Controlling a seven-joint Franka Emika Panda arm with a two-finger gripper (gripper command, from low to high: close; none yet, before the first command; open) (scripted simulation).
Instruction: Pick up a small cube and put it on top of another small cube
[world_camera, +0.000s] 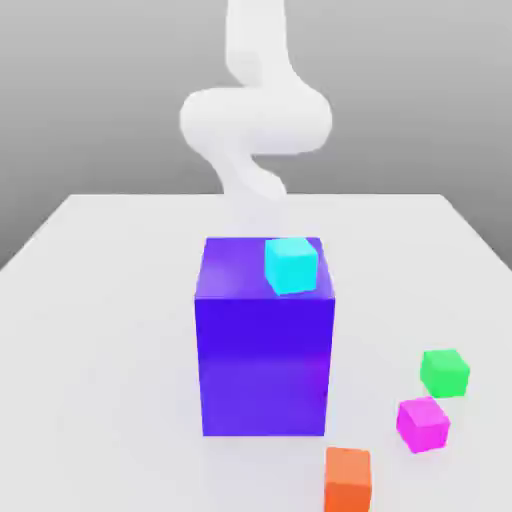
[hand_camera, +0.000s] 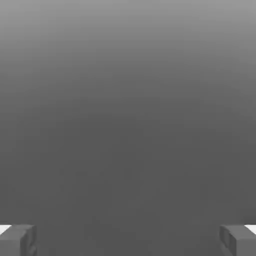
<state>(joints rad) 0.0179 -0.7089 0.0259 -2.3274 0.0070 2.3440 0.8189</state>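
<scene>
White table (world_camera: 100, 300), lower right: magenta cube (world_camera: 423, 424) just beside green cube (world_camera: 445, 372), well apart from wide-spread gripper (hand_camera: 128, 240) fingers.

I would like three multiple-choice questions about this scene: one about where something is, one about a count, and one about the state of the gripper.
1. Where is the cyan cube?
A. on the table beside the orange cube
B. on top of the big blue-violet block
C. on the green cube

2. How many small cubes rest directly on the table?
A. one
B. three
C. five

3. How does the gripper stand?
A. open, holding nothing
B. shut on the pink cube
C. shut on the cyan cube

Answers:
1. B, it sits near a top corner of the block.
2. B, the green cube, the pink cube and the orange cube stand apart on the exterior view's right.
3. A, the hand view shows its fingers far apart with nothing between them.
</scene>
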